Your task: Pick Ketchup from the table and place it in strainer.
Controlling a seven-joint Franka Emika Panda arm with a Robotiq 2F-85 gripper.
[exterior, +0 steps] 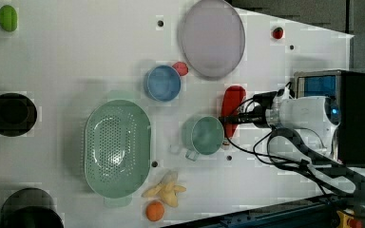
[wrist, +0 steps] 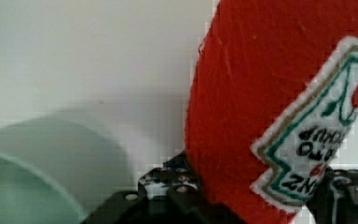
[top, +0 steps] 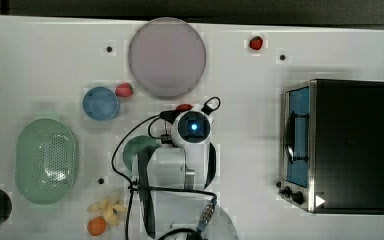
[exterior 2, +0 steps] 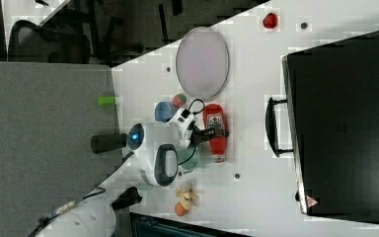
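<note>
The Ketchup (exterior: 232,100) is a red bottle with a white label, lying flat on the white table between the green cup and the black oven. My gripper (exterior: 230,120) reaches down across its lower body. In the wrist view the Ketchup (wrist: 261,88) fills the gap between the two black fingers (wrist: 170,189), which press on either side of it. The right view shows the fingers clamped across the Ketchup (exterior 2: 214,116). From the top view just a red edge of the Ketchup (top: 183,107) peeks out past the wrist. The strainer (exterior: 89,142), a pale green perforated oval basket, sits well to the left view's left with nothing in it.
A green cup (exterior: 204,135) stands right beside the bottle, a blue bowl (exterior: 162,83) and a strawberry (exterior: 180,68) further off. A grey plate (exterior: 212,38) lies beyond. The black oven (top: 350,145) takes up the top view's right. A banana (exterior: 166,190) and an orange (exterior: 155,210) lie near the strainer.
</note>
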